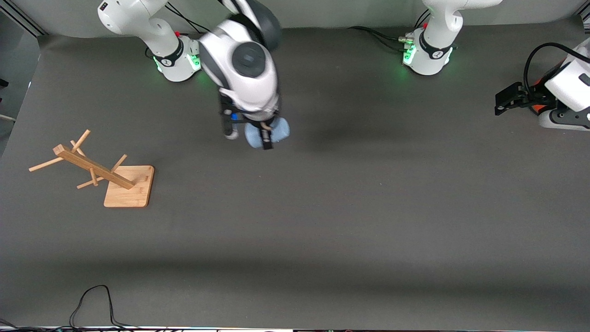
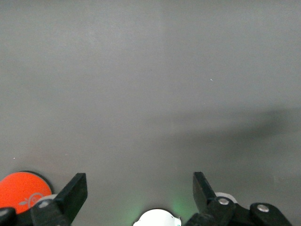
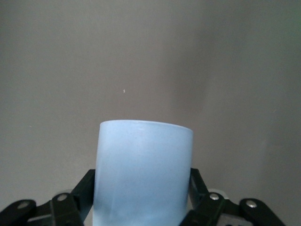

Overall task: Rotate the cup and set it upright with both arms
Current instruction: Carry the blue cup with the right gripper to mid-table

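I have the grey tabletop (image 1: 368,207) under both arms. The right arm (image 1: 244,60) reaches out from its base over the middle of the tabletop, while the left arm (image 1: 567,87) waits off at its own end. Well clear of both tools, toward the right arm's end of the tabletop and nearer the front camera, stands a wooden mug rack (image 1: 99,170) on a flat square base.

The right tool (image 1: 260,133) points down over the tabletop and is closed on the pale-blue cup (image 1: 276,131) — in the right wrist view the cup (image 3: 143,174) fills the gap, with a black finger (image 3: 82,195) pressed against each side. The cup's underside does not touch the tabletop.

The left tool (image 1: 509,99) holds nothing; in its wrist view the left tool (image 2: 140,193) is spread wide, with tabletop and, at the bottom edge, a rounded white thing between the fingers (image 2: 75,193).
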You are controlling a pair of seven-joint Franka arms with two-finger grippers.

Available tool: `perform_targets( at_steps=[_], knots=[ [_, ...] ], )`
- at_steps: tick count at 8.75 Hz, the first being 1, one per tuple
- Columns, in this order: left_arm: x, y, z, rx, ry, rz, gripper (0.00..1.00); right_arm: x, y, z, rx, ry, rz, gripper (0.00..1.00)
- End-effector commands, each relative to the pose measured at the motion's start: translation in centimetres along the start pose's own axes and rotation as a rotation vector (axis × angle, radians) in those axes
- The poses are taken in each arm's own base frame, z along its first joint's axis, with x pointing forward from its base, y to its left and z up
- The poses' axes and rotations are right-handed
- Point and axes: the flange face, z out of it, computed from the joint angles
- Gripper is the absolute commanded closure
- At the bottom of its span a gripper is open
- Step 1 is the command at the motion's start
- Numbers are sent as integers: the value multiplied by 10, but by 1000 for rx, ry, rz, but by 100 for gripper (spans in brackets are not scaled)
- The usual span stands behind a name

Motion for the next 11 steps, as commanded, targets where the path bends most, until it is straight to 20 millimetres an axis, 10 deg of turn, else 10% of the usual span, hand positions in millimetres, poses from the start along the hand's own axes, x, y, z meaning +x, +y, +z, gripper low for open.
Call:
perform_targets(
  at_steps=[1,7,11],
  knots=[
    [-6,1,-5,-10,0,-1,0,-56,-11,54,25,31,87,43],
    [-6,0,-7,-10,0,-1,0,-98,-25,187,72,123,190,43],
    [-8,-2,-9,-11,3,0,0,-102,-28,198,77,122,188,35]
  ],
)
